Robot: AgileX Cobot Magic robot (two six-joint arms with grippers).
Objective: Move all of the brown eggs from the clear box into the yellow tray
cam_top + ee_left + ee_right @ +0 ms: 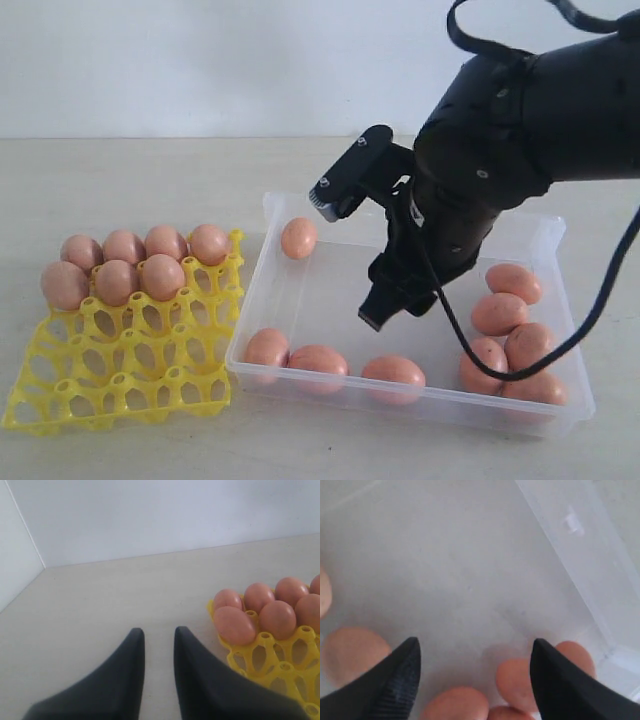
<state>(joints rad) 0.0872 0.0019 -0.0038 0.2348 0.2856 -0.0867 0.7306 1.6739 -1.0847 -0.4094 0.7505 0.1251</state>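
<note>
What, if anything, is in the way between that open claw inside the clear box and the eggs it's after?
Nothing visible. The right gripper hangs open over bare floor of the clear box, and the brown eggs lie just beyond it with only open space between.

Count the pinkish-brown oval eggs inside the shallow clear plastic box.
9 eggs: one near the far left corner of the clear plastic box, three along its near wall, five clustered at its right end. The black robot arm overhead may hide more.
</note>
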